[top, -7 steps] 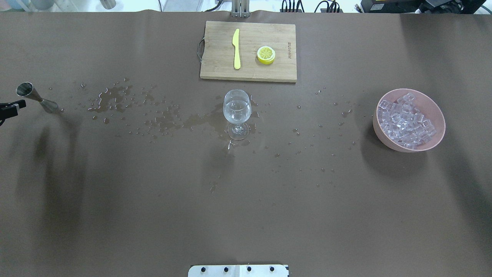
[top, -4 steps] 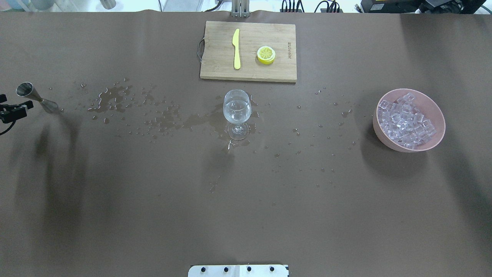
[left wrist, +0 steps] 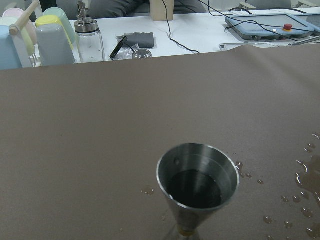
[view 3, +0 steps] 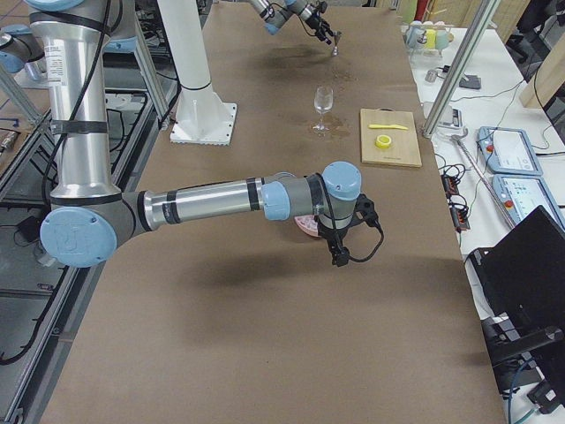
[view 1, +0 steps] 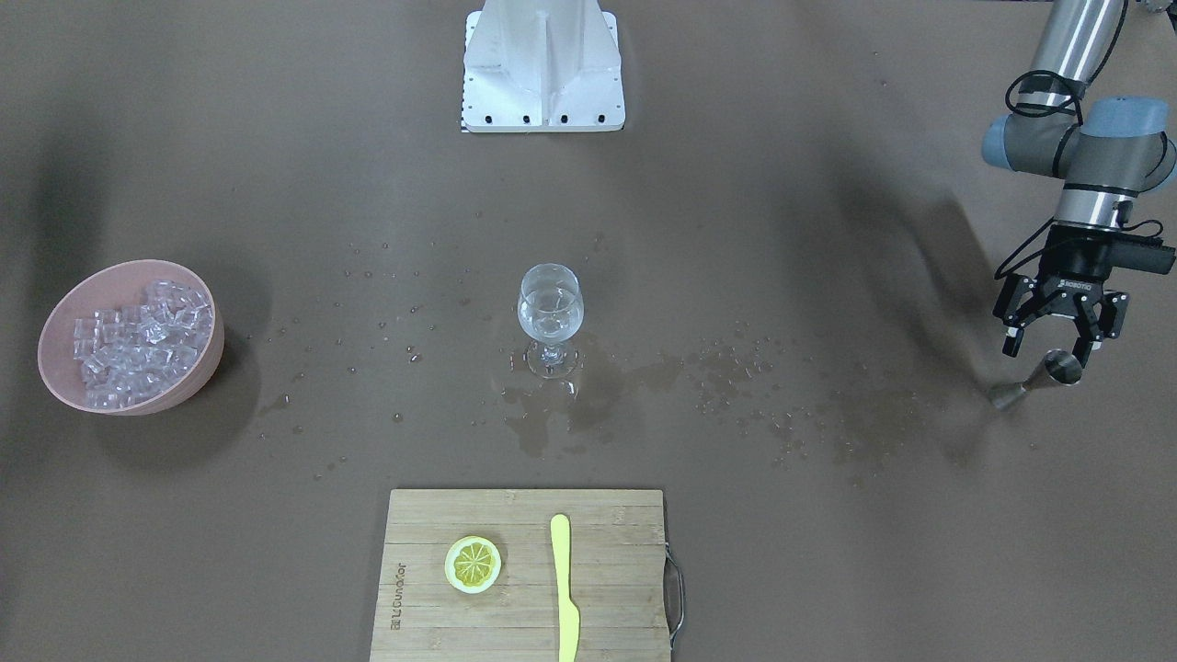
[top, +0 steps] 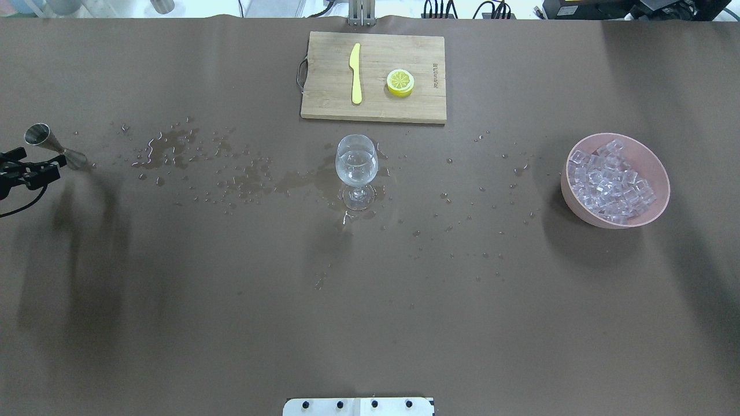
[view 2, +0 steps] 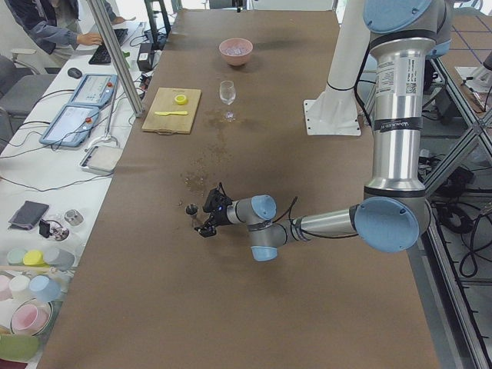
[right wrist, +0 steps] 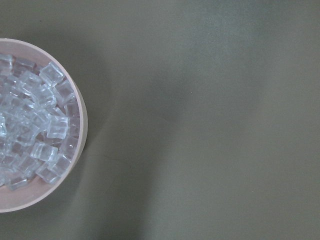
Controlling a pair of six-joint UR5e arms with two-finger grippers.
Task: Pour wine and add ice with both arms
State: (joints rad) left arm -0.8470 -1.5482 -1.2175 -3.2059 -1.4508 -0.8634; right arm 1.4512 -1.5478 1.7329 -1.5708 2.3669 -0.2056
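The left fingers (view 1: pixel 1010 340) hang released with the jigger (view 1: pixel 1034 380) just ahead, likely lined up to grasp it; the right fingers (view 3: pixel 338 256) are released too.

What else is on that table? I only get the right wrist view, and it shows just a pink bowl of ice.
Observer: A glass stands mid-table with a little clear wine in it.
Visitor: Is anything holding it?
Observer: No. The left pincer is open at the table's far end, next to a steel jigger.
Visitor: Is it all tidy?
Observer: Not quite. Spilled drops lie scattered between the jigger and the glass.
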